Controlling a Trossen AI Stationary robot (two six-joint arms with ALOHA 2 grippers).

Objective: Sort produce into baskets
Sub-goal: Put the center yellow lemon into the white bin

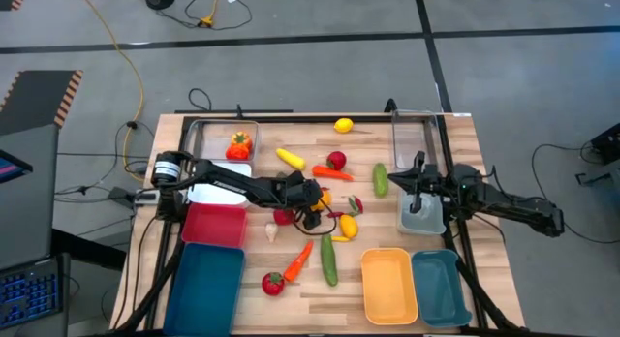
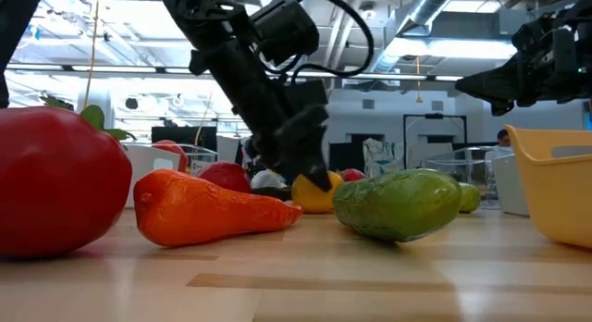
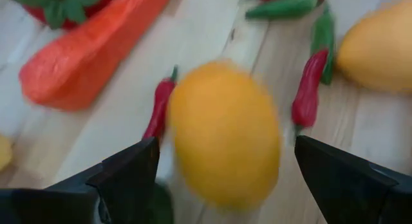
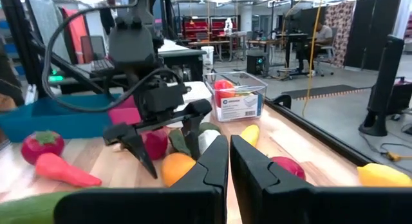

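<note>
Left tool (image 1: 315, 199) reaches in from the left side of the tabletop (image 1: 426, 284) to the middle of the scattered produce, its arm stretched low and long across the wood. Its fingers (image 3: 129, 176) stand wide apart on either side of an orange-yellow fruit (image 3: 225, 134), which lies on the tabletop between them; whether they touch it cannot be told, since the fruit is blurred and close. Two thin red chillies (image 3: 308, 92) lie beside the fruit, and an orange carrot (image 3: 87, 53) lies farther off with a red strawberry (image 3: 61, 5) cut off at its end.

Right tool (image 1: 418, 187) hangs over the clear basket (image 1: 414, 134) at the right side, by a grey tray (image 1: 423, 218), fingers (image 4: 206, 166) narrow, nearly together, holding nothing.

Along the near edge sit a dark teal basket (image 1: 205, 289) with a pink-red basket (image 1: 213, 224) behind it, an orange-yellow basket (image 1: 389, 286) and a small teal basket (image 1: 441, 287). A far-left clear basket (image 1: 208, 136) holds a red and orange piece. A white basket lies mostly hidden under the left arm. From table height a tomato (image 2: 55, 179), another carrot (image 2: 208, 209) and a green cucumber (image 2: 402, 204) block most of the pile.
</note>
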